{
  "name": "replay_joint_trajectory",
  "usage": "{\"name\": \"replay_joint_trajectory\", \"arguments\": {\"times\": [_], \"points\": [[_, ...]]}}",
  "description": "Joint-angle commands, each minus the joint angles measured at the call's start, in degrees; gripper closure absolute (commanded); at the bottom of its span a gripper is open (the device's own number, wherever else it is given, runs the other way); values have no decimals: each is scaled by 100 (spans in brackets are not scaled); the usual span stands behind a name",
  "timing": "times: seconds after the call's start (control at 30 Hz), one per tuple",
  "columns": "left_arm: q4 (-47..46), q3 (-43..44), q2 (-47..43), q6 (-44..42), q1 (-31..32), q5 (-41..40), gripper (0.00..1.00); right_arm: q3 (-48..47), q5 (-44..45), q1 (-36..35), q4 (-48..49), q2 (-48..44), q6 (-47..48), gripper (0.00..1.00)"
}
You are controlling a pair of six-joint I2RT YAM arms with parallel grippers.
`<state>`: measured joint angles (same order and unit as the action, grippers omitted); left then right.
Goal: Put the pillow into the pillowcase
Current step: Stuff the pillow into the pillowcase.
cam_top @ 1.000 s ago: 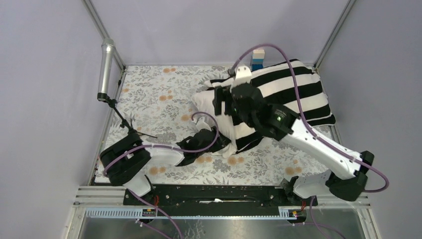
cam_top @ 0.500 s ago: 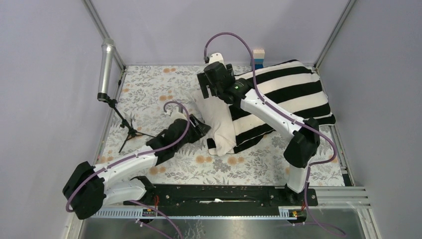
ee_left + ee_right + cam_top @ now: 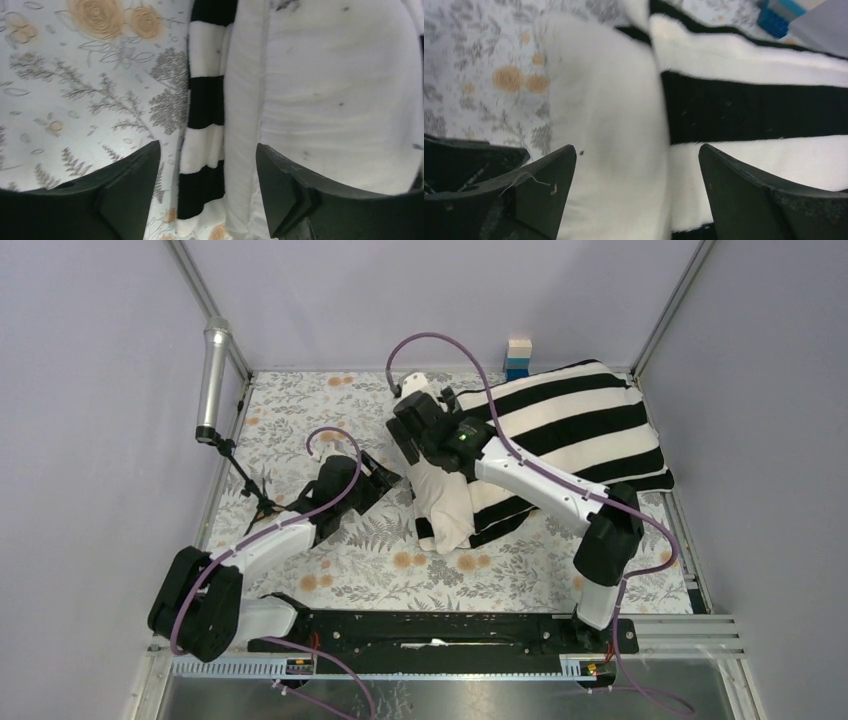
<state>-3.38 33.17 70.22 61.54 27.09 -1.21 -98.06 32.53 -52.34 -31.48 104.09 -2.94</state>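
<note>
The black-and-white striped pillowcase lies at the back right with the cream pillow mostly inside it; the pillow's left end sticks out. My left gripper is open just left of that end. In the left wrist view, the left gripper faces the striped hem and the pillow. My right gripper is open above the pillow's exposed far corner. In the right wrist view, the right gripper straddles the pillow and the pillowcase edge, holding nothing.
A floral table covering lies underneath everything. A silver microphone on a small tripod stands at the left edge. A blue and white block stack stands at the back, behind the pillowcase. Metal frame posts stand at the back corners.
My right gripper has moved down over the pillow's exposed end. My left gripper has drawn back up and left from the pillow's lower corner.
</note>
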Motion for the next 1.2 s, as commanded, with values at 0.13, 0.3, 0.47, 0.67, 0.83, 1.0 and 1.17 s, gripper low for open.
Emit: {"name": "replay_joint_trajectory", "arguments": {"times": [0.13, 0.3, 0.47, 0.67, 0.83, 1.0, 1.17], "points": [[-1310, 1334, 948, 33, -81, -20, 13, -2084, 727, 363, -319, 934, 182, 2], [-1169, 2001, 1719, 199, -81, -439, 2, -2694, 535, 589, -644, 1633, 174, 3], [-1333, 2245, 2554, 380, -81, -97, 23, -2969, 319, 841, -906, 2070, 154, 3], [-2933, 1301, 2927, 1149, -88, 455, 76, -2880, -121, 967, -1209, 2268, -45, 4], [-4645, 491, 3060, 1634, -99, 633, 100, -1866, -367, 968, -519, 1798, -79, 3], [-5835, 58, 3056, 1812, -99, 579, 100, -2071, 536, 1001, -661, 2140, -71, 18], [-6441, -77, 2988, 1715, -9, 718, 100, -3256, 1053, 996, -484, 2334, -342, 76]]}}
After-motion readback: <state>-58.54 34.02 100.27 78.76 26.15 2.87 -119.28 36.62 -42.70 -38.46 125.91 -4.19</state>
